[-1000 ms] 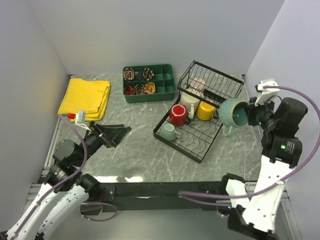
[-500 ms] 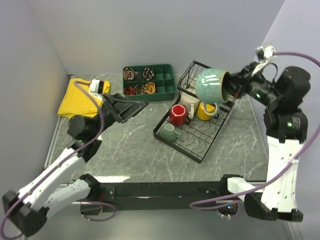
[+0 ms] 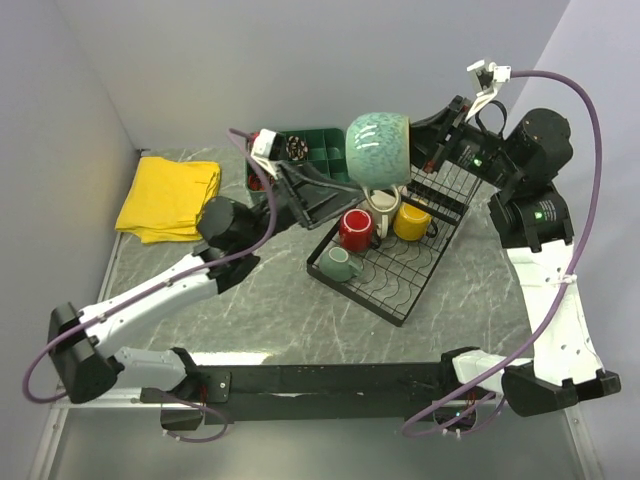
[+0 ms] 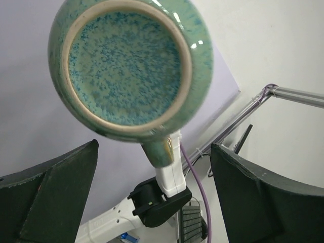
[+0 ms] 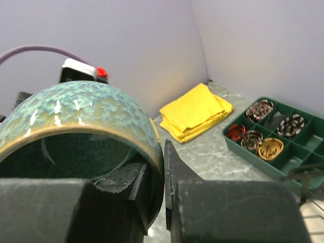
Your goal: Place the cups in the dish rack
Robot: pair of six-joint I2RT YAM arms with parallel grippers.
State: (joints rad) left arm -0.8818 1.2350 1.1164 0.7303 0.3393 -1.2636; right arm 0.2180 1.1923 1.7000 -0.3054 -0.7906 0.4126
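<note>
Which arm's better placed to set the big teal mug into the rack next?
Right, probably. The right end effector is shut on the rim of the larger teal mug, aloft above the dish rack. The left end effector is open, empty, and would need a handover first.

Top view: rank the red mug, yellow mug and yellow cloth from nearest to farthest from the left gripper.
1. red mug, in the dish rack, just right of the left gripper.
2. yellow mug, farther right in the same rack.
3. yellow cloth, far left, outside the rack.
</note>
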